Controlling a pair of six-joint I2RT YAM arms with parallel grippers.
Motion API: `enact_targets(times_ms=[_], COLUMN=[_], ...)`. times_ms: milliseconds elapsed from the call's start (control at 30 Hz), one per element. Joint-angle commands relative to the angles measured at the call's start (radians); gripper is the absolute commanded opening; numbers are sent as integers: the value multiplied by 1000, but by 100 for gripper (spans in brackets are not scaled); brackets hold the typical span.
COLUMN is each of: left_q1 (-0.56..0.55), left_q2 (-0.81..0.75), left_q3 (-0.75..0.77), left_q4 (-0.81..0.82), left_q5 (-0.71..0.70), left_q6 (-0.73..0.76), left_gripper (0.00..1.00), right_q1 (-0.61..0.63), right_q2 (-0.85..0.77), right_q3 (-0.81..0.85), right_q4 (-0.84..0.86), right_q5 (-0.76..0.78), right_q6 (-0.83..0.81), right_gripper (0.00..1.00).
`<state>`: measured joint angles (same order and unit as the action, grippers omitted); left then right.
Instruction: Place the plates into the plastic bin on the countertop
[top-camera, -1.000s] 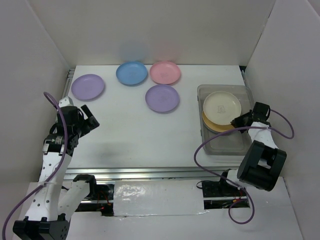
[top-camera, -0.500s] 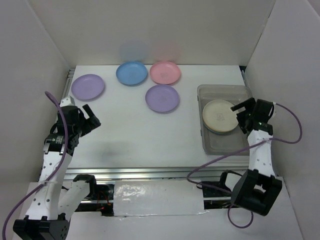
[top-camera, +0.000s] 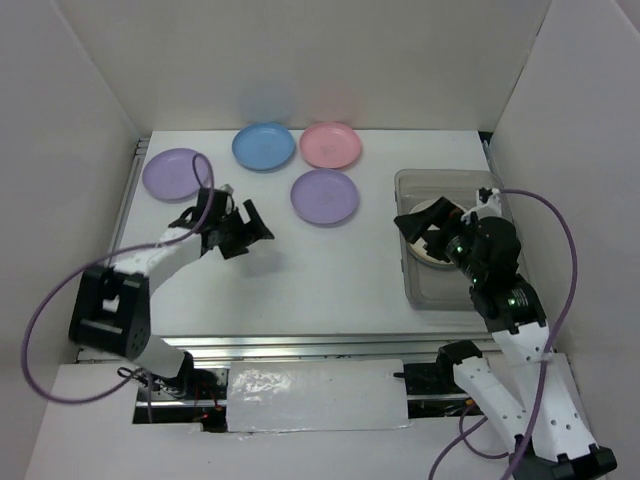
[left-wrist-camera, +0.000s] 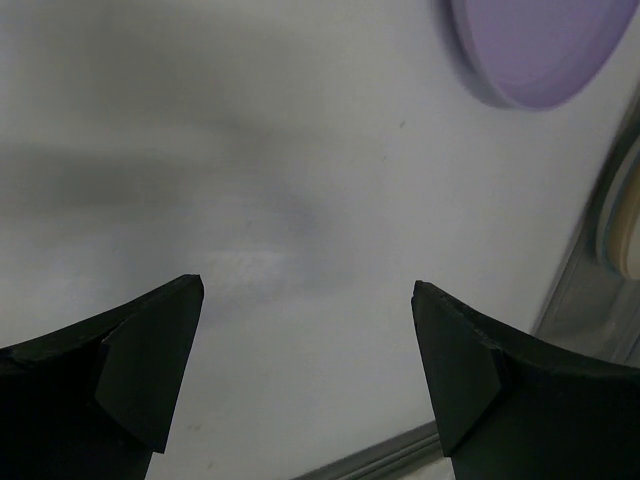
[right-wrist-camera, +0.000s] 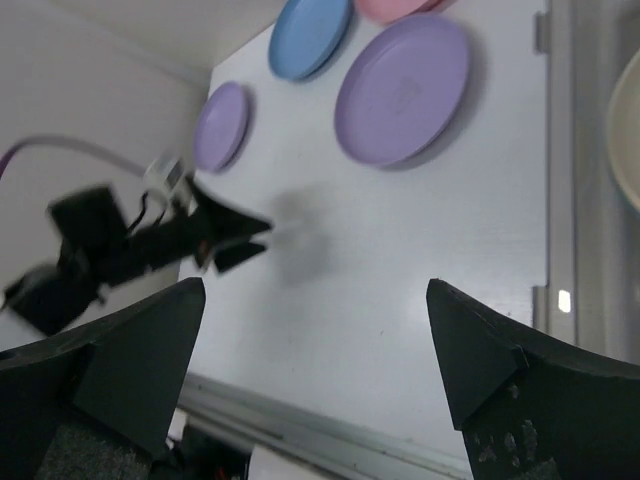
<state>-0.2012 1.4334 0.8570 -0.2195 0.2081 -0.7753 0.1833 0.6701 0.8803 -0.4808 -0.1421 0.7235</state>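
Both pincers stand apart, empty: left pincer (top-camera: 243, 230) over bare white tabletop (top-camera: 320, 275), right pincer (top-camera: 425, 230) above the translucent grey plastic bin (top-camera: 445, 176), where a cream round plate (right-wrist-camera: 625, 130) lies. A purple round plastic plate (top-camera: 324, 196) lies outside, between the arms. If both reach for it, they may collide.

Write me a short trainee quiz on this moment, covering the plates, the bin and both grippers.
1. True or false: the left gripper and the right gripper both stand open with nothing between their fingers.
2. How many plates lie on the countertop outside the plastic bin?
3. Which plate shows on top inside the bin? A) blue B) cream C) pink

Key
1: true.
2: four, namely the left purple plate, the middle purple plate, the blue plate and the pink plate.
3: B, the cream plate.
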Motion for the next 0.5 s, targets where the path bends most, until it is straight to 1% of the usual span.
enact_targets(times_ms=[0,33,67,100,133,200,233,333,400,467], left_q1=[-46,-52,-59,-64,-70,-83,-84,-96,-101,-112], left_q2=[231,290,338,423,462,554,580,663,731,775], left_q3=[192,238,322,356,428,485,531,595,648,720], left_q4=[158,152,140,135,118,103,95,89,53,26], left_q5=[-27,-29,-36,-48,-61,-102,-113,-131,-133,-151], left_q6=[-59,-64,-74,-78,-79,-93,-100,-114,-116,-111], left_gripper=[99,99,99,99,99,99,98,96,95,92], right_q1=[85,96,111,111,114,119,122,133,134,136], right_q2=[-82,-101,-137,-150,-167,-175,-182,-204,-214,-219], right_q3=[-38,-55,-67,-87,-93,-112,-116,-116,-115,-113], right_q4=[-27,-22,-13,-5,-5,5,8,-1,-2,-2], right_q5=[-36,-48,-66,-112,-131,-196,-208,-211,-212,-226], right_q6=[17,20,28,33,37,50,48,45,42,37], right_gripper=[100,100,100,100,100,100,100,100,100,100])
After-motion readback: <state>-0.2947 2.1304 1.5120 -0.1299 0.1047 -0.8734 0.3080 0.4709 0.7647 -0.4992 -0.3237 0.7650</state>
